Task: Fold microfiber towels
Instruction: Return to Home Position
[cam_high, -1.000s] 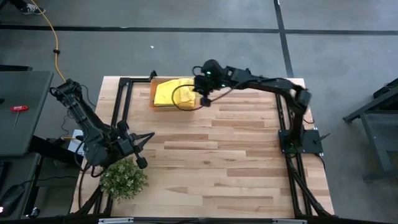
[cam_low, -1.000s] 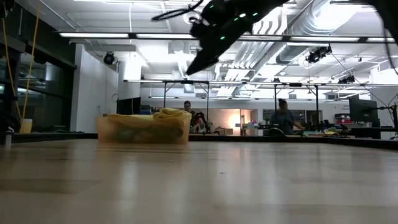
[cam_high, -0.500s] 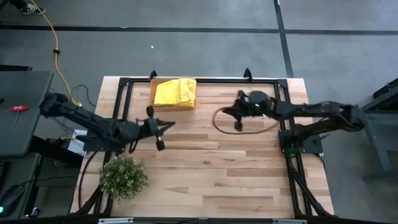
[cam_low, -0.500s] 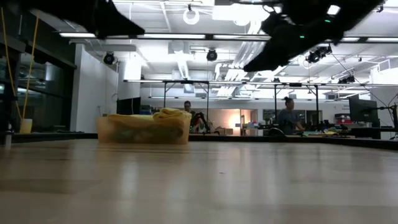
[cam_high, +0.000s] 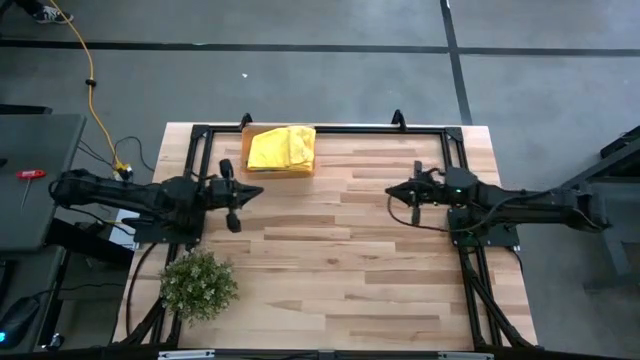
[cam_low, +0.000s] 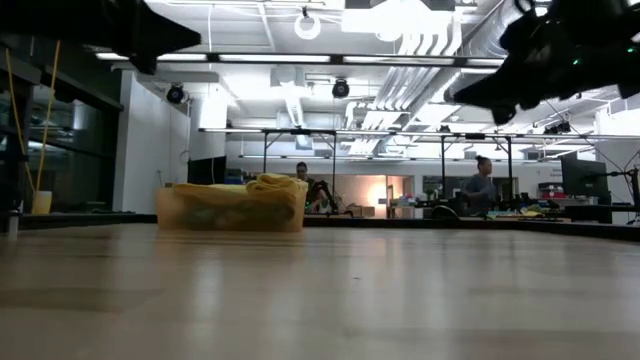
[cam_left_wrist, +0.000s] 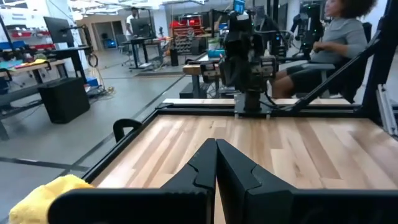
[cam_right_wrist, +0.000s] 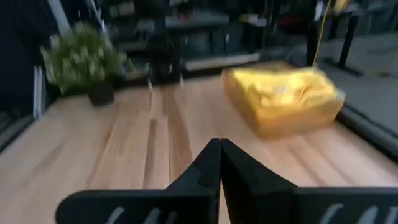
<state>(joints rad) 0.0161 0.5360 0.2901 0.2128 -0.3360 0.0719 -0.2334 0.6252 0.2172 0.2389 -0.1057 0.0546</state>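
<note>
Yellow towel (cam_high: 281, 148) tops the stack in the orange tray (cam_low: 230, 214); left gripper (cam_high: 248, 190) and right gripper (cam_high: 393, 192) both empty, fingers together, drawing back to either side, since folding looks done.

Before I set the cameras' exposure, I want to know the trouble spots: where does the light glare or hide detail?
Low view: bright ceiling lights turn the left arm and right arm into dark shapes, and the table carries a pale sheen. High view: even light, no strong glare. Right wrist view: the yellow cloth in the tray is brightly lit.
</note>
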